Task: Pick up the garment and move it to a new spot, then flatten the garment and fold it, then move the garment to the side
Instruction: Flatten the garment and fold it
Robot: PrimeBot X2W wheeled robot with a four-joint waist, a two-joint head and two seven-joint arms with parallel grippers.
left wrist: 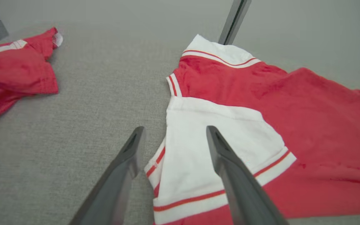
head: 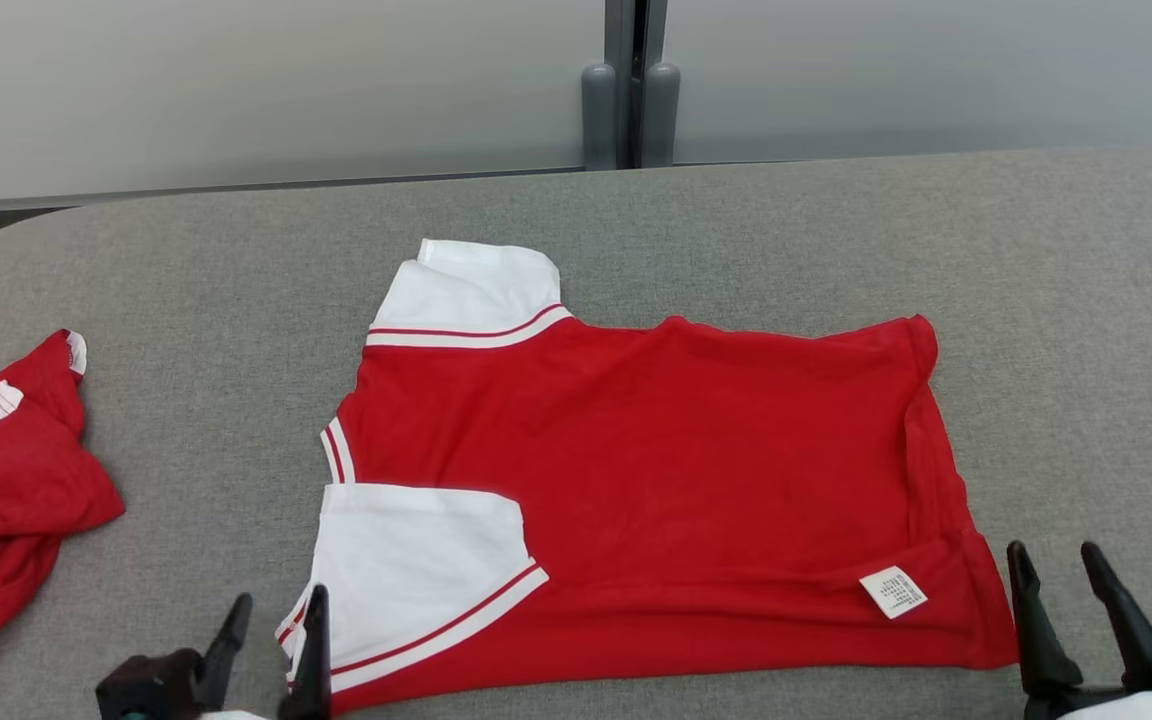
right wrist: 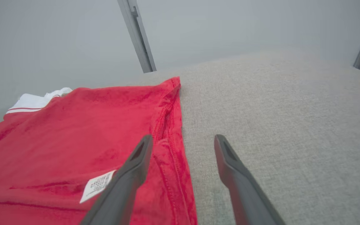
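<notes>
Low over the bench (head: 236, 280), I hold left fingers (head: 314, 650) and right fingers (head: 1033, 610) apart, empty, letting the shirt (head: 656, 480) lie flat.

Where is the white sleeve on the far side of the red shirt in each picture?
Head view: the far white sleeve lies above the middle, left of centre, at the top left corner of the red shirt.
Left wrist view: near the top, right of centre.
Right wrist view: at the left, about halfway down, peeking from behind the red cloth.
Shared landmark: the grey post standing behind it.
</notes>
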